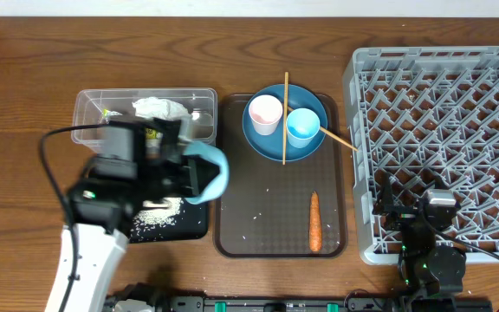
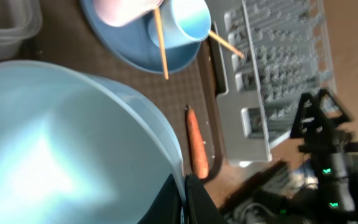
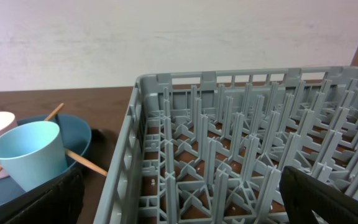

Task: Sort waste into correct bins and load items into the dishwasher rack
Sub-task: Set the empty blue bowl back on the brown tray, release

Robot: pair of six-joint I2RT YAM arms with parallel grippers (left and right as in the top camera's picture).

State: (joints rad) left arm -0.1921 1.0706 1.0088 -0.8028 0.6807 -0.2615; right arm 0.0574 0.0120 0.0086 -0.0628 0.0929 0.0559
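One bowl (image 1: 216, 166) inside left pincer (image 1: 192, 176)

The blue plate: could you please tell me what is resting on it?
A pink cup and a light blue cup sit on the blue plate; one chopstick lies across it, another over its rim. Anything beneath the cups is hidden.

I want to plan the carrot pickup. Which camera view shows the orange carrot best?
The overhead view: the whole carrot lies unobstructed on the brown serving tray, apart from the blue plate. The left wrist view also shows it, but blurred, beside the pale blue bowl. The right wrist view does not show it.
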